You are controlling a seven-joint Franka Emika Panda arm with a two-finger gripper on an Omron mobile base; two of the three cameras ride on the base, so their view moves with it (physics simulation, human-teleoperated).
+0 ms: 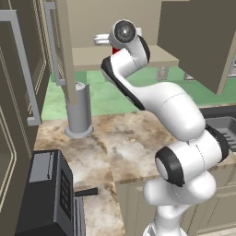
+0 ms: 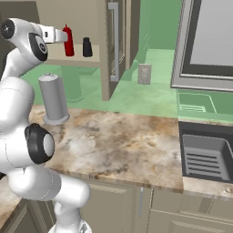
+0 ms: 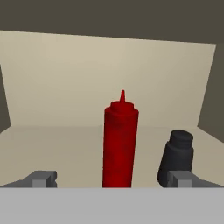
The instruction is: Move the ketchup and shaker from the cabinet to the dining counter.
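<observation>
Ketchup [image 3: 120, 144] unlabelled, shaker [image 3: 176, 158] beside

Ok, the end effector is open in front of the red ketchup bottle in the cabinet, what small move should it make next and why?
Probably ease straight forward until the fingers straddle the ketchup, then close. In the hand view the bottle stands upright, centred between the open end effector fingertips but beyond them, and the shaker stands close to one side, so a straight approach should avoid nudging it.

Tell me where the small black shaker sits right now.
The small black tapered shaker stands upright on the open tan cabinet's shelf, just right of the red ketchup bottle in the right base view; in the hand view, it sits by the claw's right fingertip.
</observation>
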